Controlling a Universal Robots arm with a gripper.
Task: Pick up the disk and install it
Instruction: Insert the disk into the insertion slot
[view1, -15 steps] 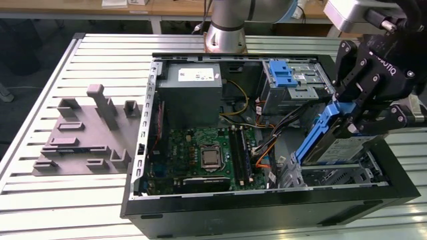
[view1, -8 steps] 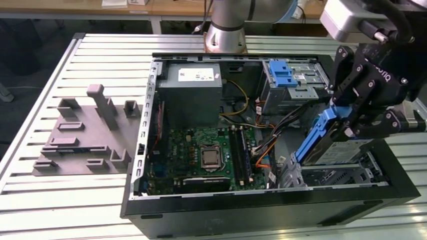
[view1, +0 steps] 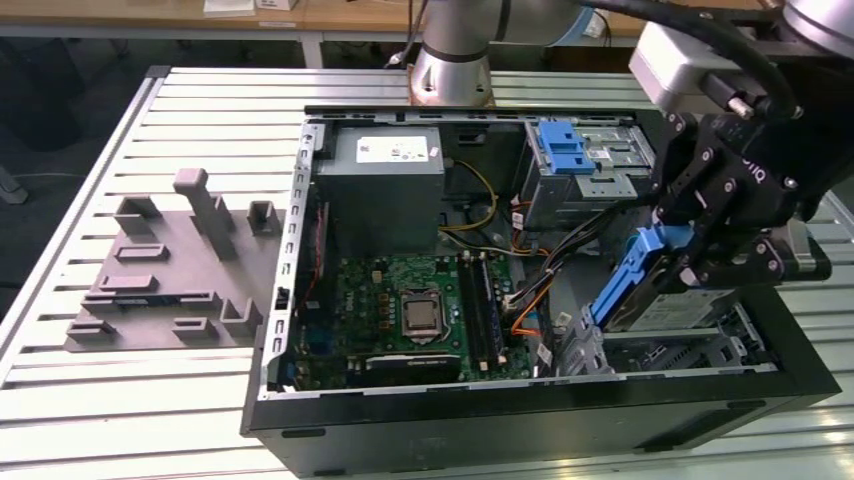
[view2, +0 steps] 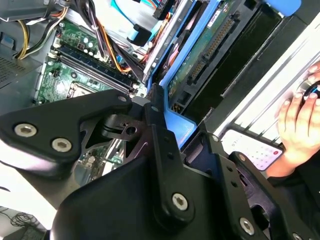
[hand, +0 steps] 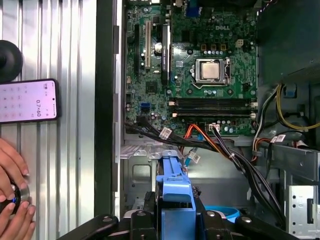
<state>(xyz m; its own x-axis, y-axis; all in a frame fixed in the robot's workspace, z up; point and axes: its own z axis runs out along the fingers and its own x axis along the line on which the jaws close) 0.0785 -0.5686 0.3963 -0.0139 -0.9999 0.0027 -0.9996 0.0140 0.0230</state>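
Observation:
The disk (view1: 663, 307) is a silver-grey drive with blue plastic rails. It hangs tilted inside the open computer case (view1: 534, 415), just above the metal bay (view1: 694, 350) at the case's front corner on the exterior view's right. My gripper (view1: 697, 262) is shut on it from above, black fingers clamping its sides. The second wrist view looks along the disk (view2: 200, 55), showing its green circuit-board underside and connector, with one blue rail between the fingers (view2: 155, 130). In the first wrist view the blue rail (hand: 175, 192) sticks out ahead of my gripper (hand: 175, 222).
In the case are a grey power-supply box (view1: 387, 190), a drive cage with a blue latch (view1: 585, 155), the green motherboard (view1: 400, 310) and loose cables (view1: 534, 285). A grey fixture (view1: 174, 265) lies on the slatted table. A person's hand (hand: 12, 185) and a phone (hand: 27, 100) are beside the case.

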